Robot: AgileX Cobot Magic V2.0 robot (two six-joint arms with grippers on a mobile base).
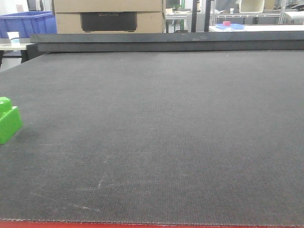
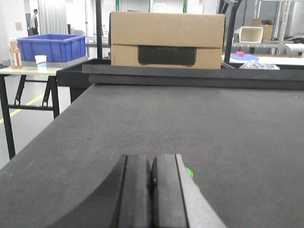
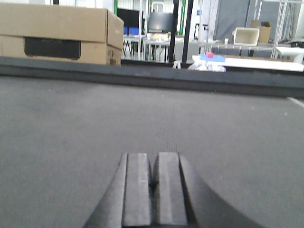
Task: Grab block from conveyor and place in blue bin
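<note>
- Lying on the conveyor at the left edge of the front view, the block shows in the left wrist view only as a thin green sliver. It sits just beside the left gripper, past the outer edge of the finger on the picture's right. Whether it touches that finger cannot be told.
- The left gripper's two dark pads are pressed together with nothing between them. The block sits outside them, not in the grip.
- The right gripper is closed too, pads meeting over bare belt and holding nothing. No green shows in its view.
- The block is bright green and glossy, standing upright with one raised round stud on top. The frame edge cuts off its left part.
- The blue bin stands on a side table beyond the belt's far left corner, well apart from the block.
- A cardboard box sits behind the belt's far end.
</note>
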